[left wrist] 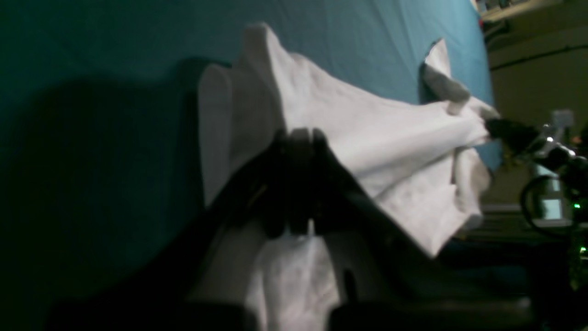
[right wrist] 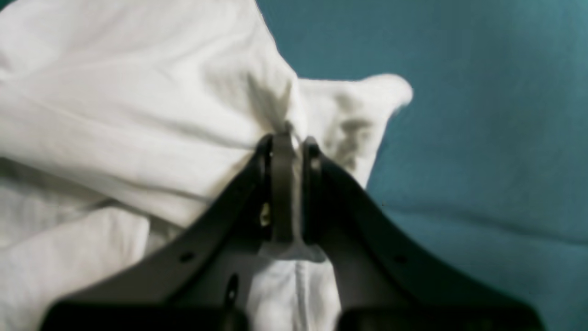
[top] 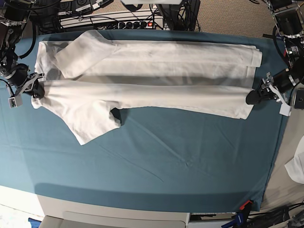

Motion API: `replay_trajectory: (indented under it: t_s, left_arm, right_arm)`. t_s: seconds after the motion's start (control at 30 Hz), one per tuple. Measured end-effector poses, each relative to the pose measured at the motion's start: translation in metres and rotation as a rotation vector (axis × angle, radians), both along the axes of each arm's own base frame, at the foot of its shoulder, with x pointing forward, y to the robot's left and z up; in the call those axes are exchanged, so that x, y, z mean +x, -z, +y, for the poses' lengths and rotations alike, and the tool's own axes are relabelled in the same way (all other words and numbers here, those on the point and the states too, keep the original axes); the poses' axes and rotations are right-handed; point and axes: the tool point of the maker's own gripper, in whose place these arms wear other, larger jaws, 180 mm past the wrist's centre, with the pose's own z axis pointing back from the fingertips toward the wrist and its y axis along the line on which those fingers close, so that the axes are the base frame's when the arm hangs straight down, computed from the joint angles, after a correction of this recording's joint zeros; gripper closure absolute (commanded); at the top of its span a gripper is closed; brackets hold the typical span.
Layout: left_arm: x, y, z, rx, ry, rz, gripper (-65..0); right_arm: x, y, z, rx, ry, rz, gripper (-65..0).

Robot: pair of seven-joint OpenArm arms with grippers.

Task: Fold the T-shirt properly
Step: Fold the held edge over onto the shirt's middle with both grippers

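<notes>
The T-shirt [top: 142, 80] lies stretched lengthwise across the far half of the table [top: 166, 161], which is covered by a teal cloth sheet [top: 180, 142]. In the base view the white garment is folded along its length into a long band, with the collar end at that view's left and the hem end at its right; one short sleeve [top: 92, 121] hangs out toward the near side, and the other sleeve [top: 80, 52] lies folded over the far edge. The right gripper [top: 37, 90] is clamped on the shirt's edge at the base view's left; its wrist view shows the black jaws pinched together with a bunch of white fabric [right wrist: 138, 115] caught between them and gathered into creases at the tips. The left gripper [top: 252, 97] is clenched on the opposite end, at the base view's right; in its wrist view the dark jaws are pressed onto a fold of cloth [left wrist: 367, 133], and the shirt runs from there, lifted and taut, toward the other arm's gripper in the distance. A bank of cables and electronics [top: 114, 16] sits beyond the table's far edge.
</notes>
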Motion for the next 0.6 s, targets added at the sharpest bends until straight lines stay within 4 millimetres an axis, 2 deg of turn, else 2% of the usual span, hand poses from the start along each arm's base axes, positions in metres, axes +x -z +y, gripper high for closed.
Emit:
replay_trajectory:
  t_s: [0.3, 0.6]
  left_arm:
    - [-0.021, 0.009, -0.003, -0.043, 0.001, 0.042, 0.0]
    - [-0.028, 0.013, -0.005, -0.05, 0.015, 0.062, 0.0]
  right_arm:
    - [-0.004, 0.002, 0.003, 0.032, -0.001, 0.03, 0.0]
    - [-0.013, 0.009, 0.005, 0.048, 0.001, 0.07, 0.0]
